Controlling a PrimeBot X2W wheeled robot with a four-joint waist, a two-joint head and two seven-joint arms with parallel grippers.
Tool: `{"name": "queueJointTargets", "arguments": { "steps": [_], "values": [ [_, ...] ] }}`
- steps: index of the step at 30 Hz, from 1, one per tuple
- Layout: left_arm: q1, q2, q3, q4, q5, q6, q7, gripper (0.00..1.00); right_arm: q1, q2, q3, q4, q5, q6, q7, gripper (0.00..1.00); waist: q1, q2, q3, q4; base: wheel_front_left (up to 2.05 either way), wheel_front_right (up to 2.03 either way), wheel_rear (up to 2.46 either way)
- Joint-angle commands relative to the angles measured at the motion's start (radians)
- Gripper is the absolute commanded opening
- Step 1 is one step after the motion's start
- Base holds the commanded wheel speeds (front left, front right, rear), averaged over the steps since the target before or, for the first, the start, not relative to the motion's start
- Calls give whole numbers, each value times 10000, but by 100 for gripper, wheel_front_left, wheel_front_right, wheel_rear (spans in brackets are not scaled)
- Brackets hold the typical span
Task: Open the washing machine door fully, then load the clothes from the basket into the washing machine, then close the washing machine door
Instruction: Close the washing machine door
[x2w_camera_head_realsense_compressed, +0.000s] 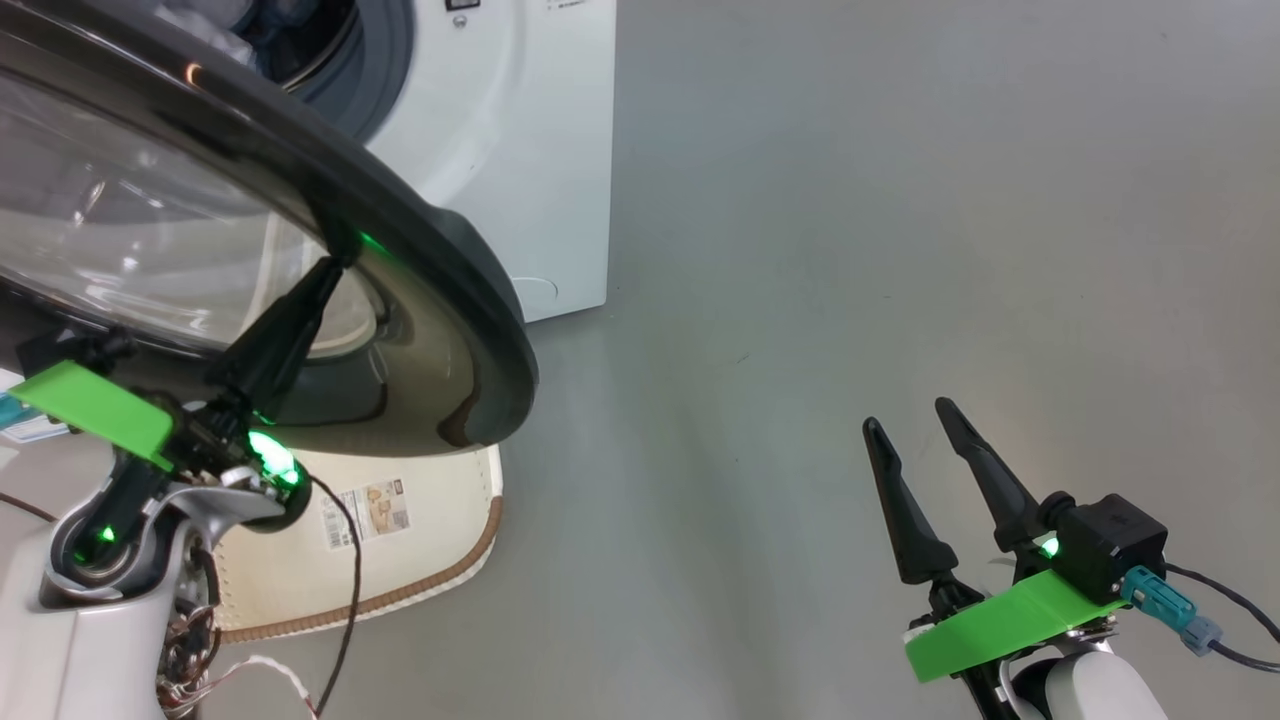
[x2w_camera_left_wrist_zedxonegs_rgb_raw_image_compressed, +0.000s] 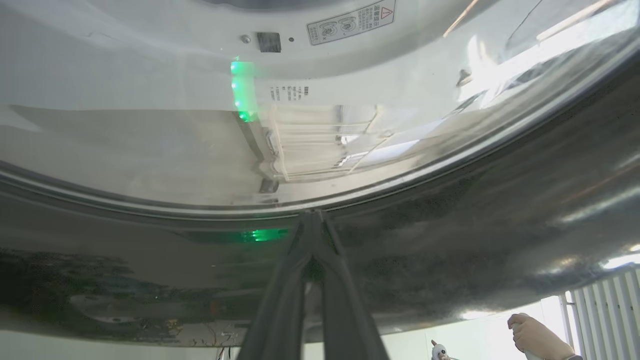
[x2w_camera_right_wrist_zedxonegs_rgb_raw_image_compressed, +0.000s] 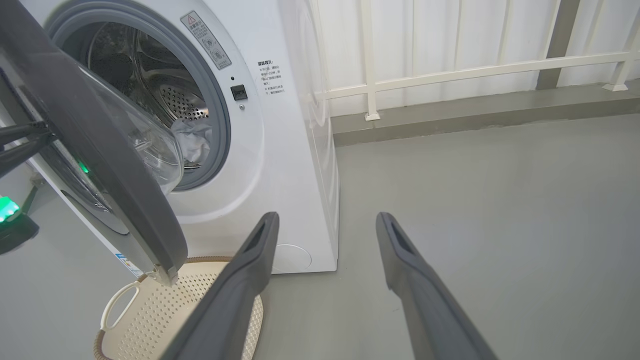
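Grey floor (x2w_camera_head_realsense_compressed: 850, 250) underlies the head view: washing machine (x2w_camera_head_realsense_compressed: 500, 150) at eleven o'clock, washing machine door (x2w_camera_head_realsense_compressed: 450, 280) half open above the basket (x2w_camera_head_realsense_compressed: 430, 585). The left claw (x2w_camera_head_realsense_compressed: 338, 258), pinched shut, gripping nothing, presses the door's dark rim; the right claw (x2w_camera_head_realsense_compressed: 908, 415), five o'clock, gapes empty. Left wrist view: its tips touch that rim. Right wrist view: the clothes (x2w_camera_right_wrist_zedxonegs_rgb_raw_image_compressed: 192, 140) lie inside at ten o'clock. Closing looks in hand; next, push the door home till it latches.

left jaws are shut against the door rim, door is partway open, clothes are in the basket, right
One slip: the basket shows no clothes. The right wrist view shows the clothes inside the washing machine. The rest holds: the left gripper, jaws shut, touches the washing machine door at its rim, door partway open.
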Motion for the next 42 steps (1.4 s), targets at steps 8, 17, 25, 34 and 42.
{"name": "queueJointTargets", "arguments": {
  "steps": [8,17,25,34,42],
  "values": [
    [848,-148,808,-1184,165,-189,150,0,-234,26,133,-69,59,16,-180,100,0,-1,-203,102,0,0,0],
    [2280,-556,1546,-2412,473,-190,64,0,-51,26,32,-95,-68,16,-104,100,0,-1,-480,528,0,0,0],
    [3408,-1038,2329,-3562,766,-191,-642,100,130,26,-111,-207,-189,16,78,100,0,-1,-854,1083,0,0,0],
    [4460,-1218,2749,-4844,1798,-191,-3408,100,451,26,-247,-395,-255,16,254,100,0,-1,-1299,1521,0,0,0],
    [5481,-724,1446,-5250,7075,-191,-7139,100,702,26,-384,-563,-312,16,418,100,0,-1,-1552,1719,0,0,0]
  ]
}}
